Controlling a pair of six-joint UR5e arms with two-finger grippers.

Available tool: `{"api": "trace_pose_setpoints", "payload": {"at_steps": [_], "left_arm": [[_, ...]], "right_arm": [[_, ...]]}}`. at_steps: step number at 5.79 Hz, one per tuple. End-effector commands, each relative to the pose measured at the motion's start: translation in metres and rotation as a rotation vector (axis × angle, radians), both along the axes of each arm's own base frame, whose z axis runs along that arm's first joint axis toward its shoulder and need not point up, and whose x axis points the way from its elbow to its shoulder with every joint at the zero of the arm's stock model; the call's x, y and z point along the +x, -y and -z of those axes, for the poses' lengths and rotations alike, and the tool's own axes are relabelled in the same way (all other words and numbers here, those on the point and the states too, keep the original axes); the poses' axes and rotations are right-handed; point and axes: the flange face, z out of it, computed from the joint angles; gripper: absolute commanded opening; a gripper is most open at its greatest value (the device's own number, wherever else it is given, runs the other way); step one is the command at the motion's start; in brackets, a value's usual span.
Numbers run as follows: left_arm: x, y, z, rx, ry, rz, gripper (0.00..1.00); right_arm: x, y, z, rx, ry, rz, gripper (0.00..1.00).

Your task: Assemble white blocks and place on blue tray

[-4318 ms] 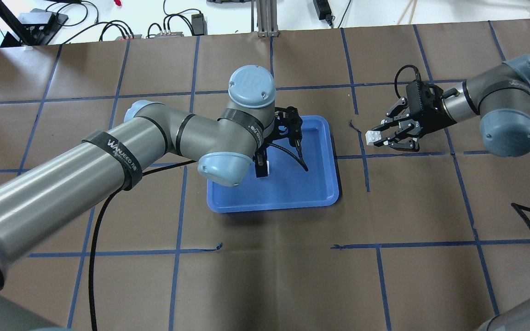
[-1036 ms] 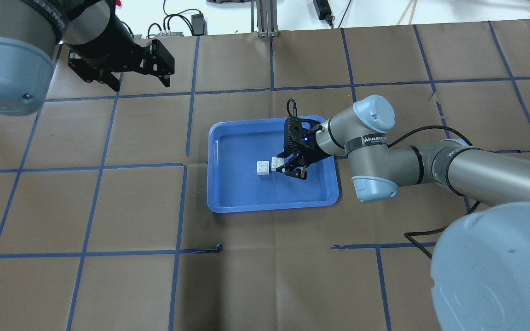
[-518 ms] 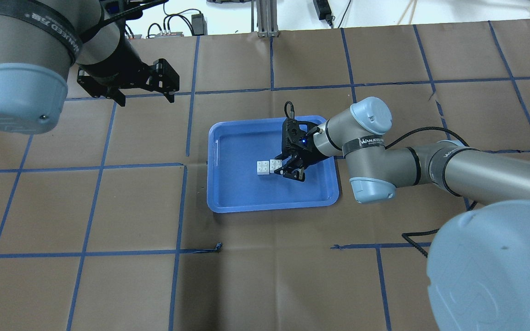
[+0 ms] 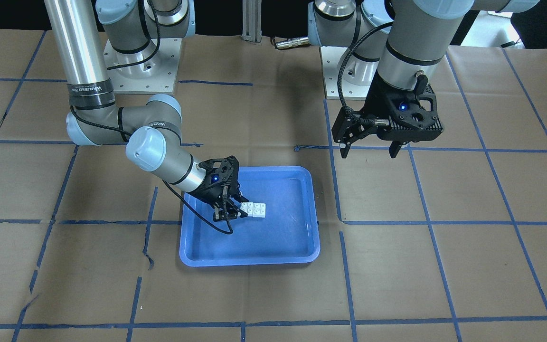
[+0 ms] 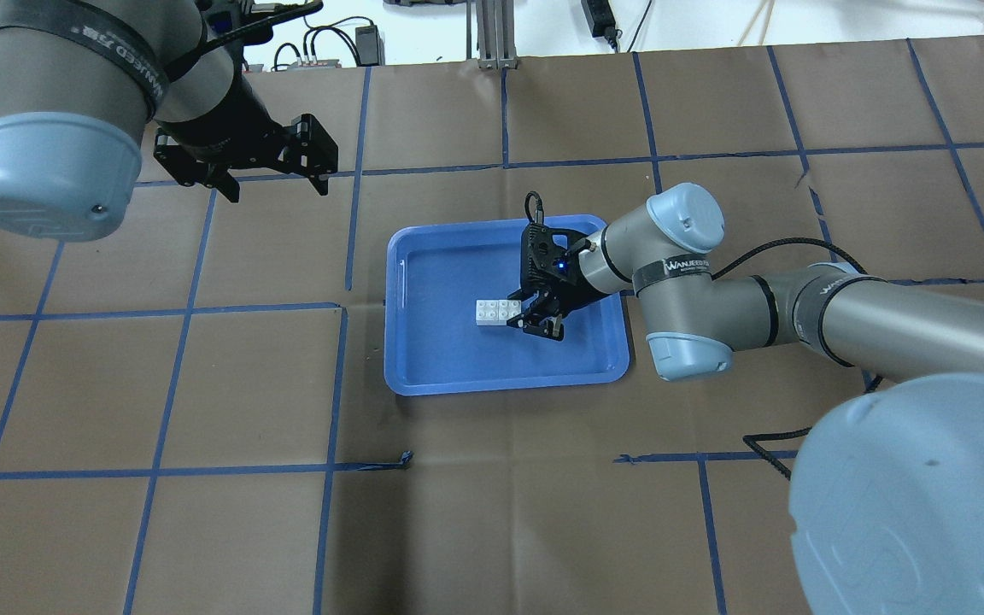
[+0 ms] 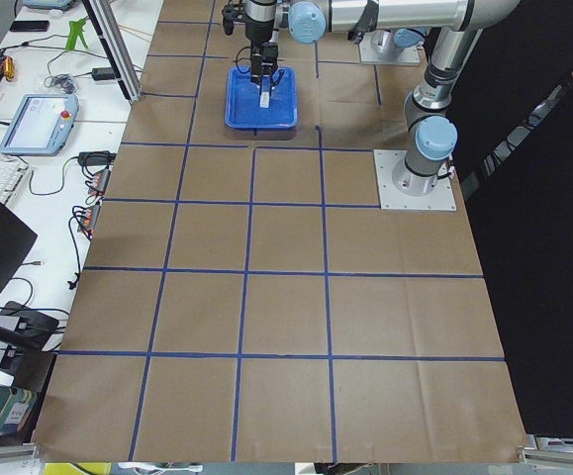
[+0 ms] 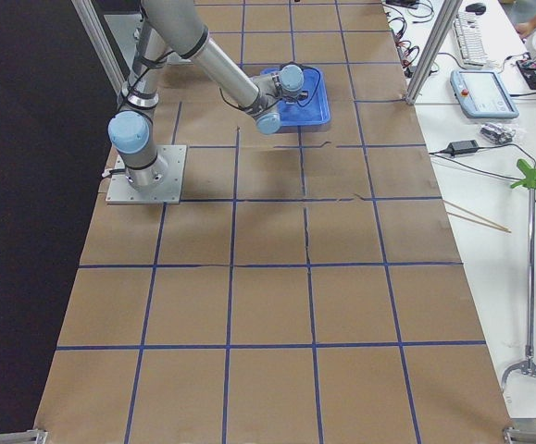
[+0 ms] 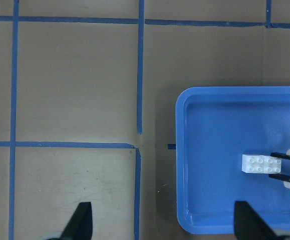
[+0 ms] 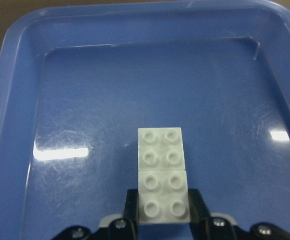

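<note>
The two white blocks [image 5: 493,312] lie near the middle of the blue tray [image 5: 458,367], bumps up. They touch side to side and make one long shape, and we see it point straight out from the right gripper [image 5: 520,316]. Our right wrist view shows the line between them and the fingers [image 9: 197,202] pinching the near block; from above the gripper hides that. The left gripper [image 5: 277,184] hangs wide open over the table [image 5: 492,512], well apart from the tray

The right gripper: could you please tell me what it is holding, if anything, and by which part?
The right gripper grips one white block by its two opposite side walls, in the blue tray.
</note>
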Motion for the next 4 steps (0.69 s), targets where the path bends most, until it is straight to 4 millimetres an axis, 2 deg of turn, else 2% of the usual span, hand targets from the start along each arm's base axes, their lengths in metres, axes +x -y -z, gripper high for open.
{"api": "trace_pose_setpoints", "payload": {"at_steps": [1, 4], "left_arm": [[0.0000, -0.0010, -0.0009, 0.001, 0.002, 0.000, 0.99], [0.0002, -0.0026, -0.0049, -0.007, 0.003, -0.001, 0.99]], "right_arm": [[0.0026, -0.0016, 0.0003, 0.001, -0.001, -0.004, 0.31], [0.0026, 0.0005, -0.0008, -0.007, -0.003, -0.004, 0.32]]}}
